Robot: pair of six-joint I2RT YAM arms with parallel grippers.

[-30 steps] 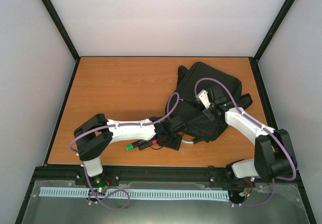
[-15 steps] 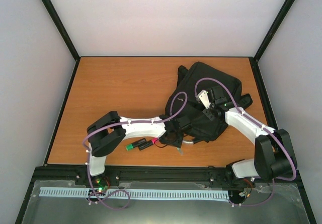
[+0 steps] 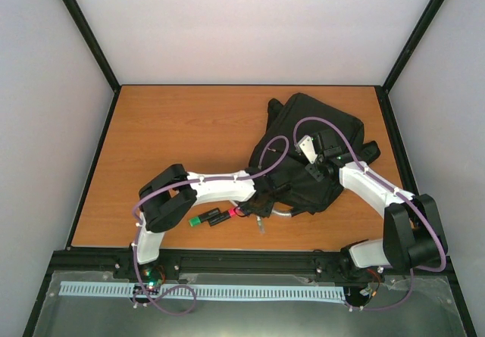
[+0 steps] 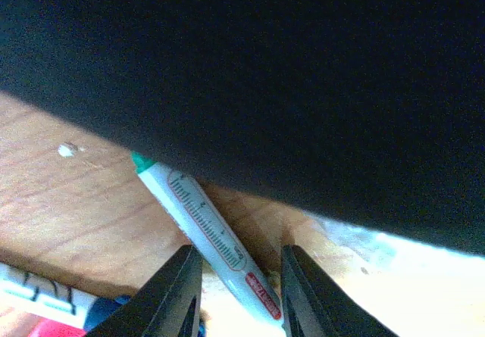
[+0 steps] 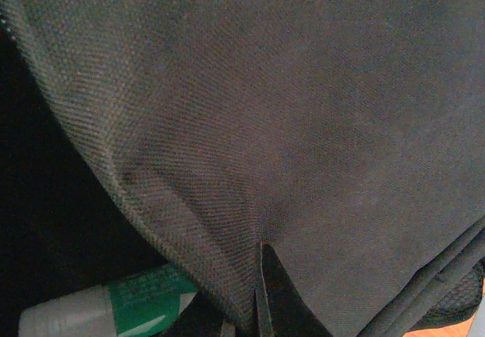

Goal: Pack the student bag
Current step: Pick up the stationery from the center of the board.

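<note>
The student bag (image 3: 311, 144) lies at the right of the table, black and slumped. In the left wrist view its dark fabric (image 4: 288, 72) fills the upper frame. My left gripper (image 3: 263, 208) is low at the bag's near left edge. Its jaws (image 4: 236, 260) stand apart on either side of a white pen (image 4: 216, 235) with a printed scale, a red label and a green end tucked under the bag. My right gripper (image 3: 317, 169) sits on top of the bag, shut on a pinch of its fabric (image 5: 258, 307).
A green-capped marker (image 3: 201, 219) and a dark marker with a red end (image 3: 226, 214) lie on the wood just left of my left gripper. Another green-and-white marker (image 5: 121, 307) shows under the lifted fabric. The table's near edge is close behind.
My left arm has pushed right, towards the bag's near edge, and its jaws have narrowed around the white pen. The right arm and bag have not moved.
</note>
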